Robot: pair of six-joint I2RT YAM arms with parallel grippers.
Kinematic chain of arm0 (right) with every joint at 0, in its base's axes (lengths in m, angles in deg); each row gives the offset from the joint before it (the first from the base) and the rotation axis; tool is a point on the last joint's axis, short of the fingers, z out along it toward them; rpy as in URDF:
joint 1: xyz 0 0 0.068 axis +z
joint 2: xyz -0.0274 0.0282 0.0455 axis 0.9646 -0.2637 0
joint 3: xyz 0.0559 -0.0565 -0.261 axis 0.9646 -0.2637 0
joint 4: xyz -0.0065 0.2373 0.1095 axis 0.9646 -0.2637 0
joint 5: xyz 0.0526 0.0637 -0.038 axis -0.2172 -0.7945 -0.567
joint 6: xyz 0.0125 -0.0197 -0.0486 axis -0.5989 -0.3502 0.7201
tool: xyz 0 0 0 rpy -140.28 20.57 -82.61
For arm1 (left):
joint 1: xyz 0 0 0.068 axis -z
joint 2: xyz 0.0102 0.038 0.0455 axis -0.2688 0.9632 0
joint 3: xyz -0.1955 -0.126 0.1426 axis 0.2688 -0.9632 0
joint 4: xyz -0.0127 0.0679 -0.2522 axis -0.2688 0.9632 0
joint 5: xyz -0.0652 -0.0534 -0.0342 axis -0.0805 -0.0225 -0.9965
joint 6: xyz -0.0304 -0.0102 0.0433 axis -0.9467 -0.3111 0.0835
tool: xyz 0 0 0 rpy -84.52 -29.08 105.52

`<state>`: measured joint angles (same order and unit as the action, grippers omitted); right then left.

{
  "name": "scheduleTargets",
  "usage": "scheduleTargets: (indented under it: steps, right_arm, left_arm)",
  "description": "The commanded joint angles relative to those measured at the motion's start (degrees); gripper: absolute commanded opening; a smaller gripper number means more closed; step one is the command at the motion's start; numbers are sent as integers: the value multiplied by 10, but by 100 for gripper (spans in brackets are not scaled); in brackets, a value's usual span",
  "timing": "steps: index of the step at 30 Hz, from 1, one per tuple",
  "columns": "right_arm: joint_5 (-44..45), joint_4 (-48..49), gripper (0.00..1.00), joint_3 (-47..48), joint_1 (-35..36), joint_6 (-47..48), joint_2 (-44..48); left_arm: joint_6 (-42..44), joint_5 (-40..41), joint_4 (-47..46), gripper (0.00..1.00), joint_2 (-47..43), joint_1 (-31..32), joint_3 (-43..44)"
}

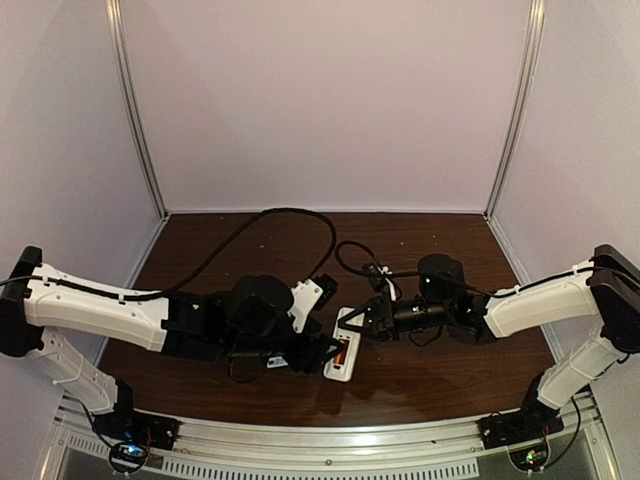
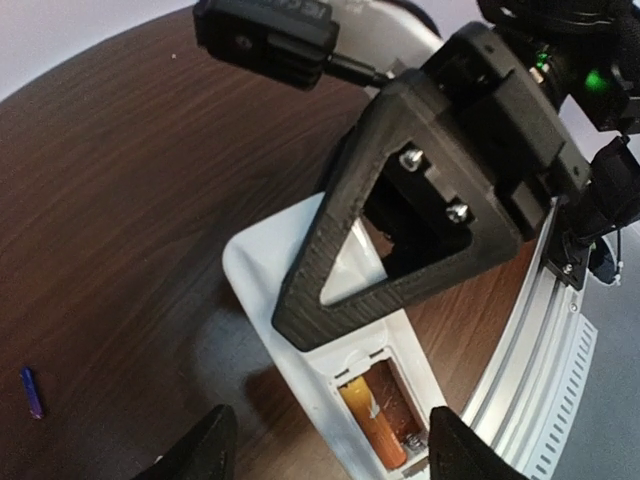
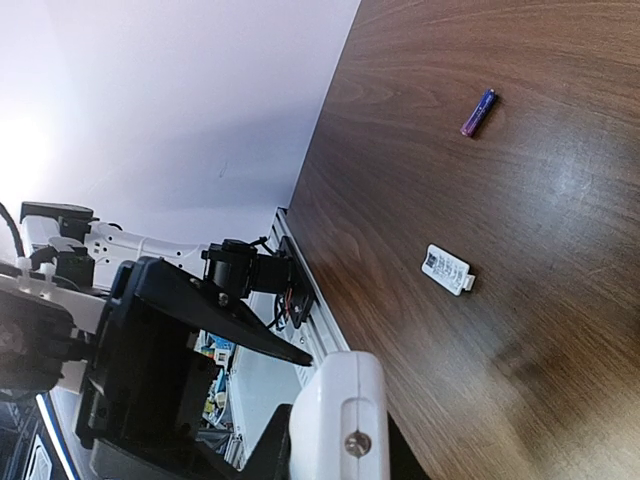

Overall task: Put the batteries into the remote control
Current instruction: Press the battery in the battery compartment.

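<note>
Fingertips [image 2: 205, 448] of the left gripper [image 2: 332, 452] are spread wide, one on either side of the recess end of the remote control [image 2: 262, 275], and are not closed on it. Between them the remote is held back-up above the table [image 2: 120, 200] with its battery recess uncovered. The orange battery [image 2: 372, 422] is already seated along one side, and the slot beside it looks unfilled.

Further up the remote, the right gripper [image 1: 352, 326] has it between its fingers, holding it in the air. That gripper's jaws are close together, closed on the remote.

Now the relation that counts: the purple battery [image 2: 32, 392] is lying loose on the wood, well apart from the remote. It is off to the outer side of the left fingers, not ahead of them. Its long axis runs roughly along the remote's own, so little turning should be called for. The left arm is judged the nearer. From the right wrist the battery is seen far out, beyond the small white cover [image 3: 447, 269].

Overhead, both arms are stretched low and inward, and their wrists meet over the remote at mid-table.
</note>
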<state>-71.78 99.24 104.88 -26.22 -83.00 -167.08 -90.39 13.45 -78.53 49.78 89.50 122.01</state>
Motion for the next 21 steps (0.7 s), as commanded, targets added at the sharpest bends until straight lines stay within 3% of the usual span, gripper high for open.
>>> scheduleTargets:
  steps: [1, 8, 16, 21]
  right_arm:
    - [10, 4, 0, 17, -1, 8, 17]
    - [9, 1, 0, 13, 0, 11, 28]
    - [8, 16, 0, 11, -1, 11, 22]
    - [6, 15, 0, 12, -1, 13, 25]
  left_arm:
    - [-65, -16, 11, 63, 31, -3, 31]
    - [-78, -15, 24, 47, 47, -16, 33]
    - [-63, -43, 25, 54, 70, -16, 47]
    - [-74, -22, 48, 43, 77, -22, 50]
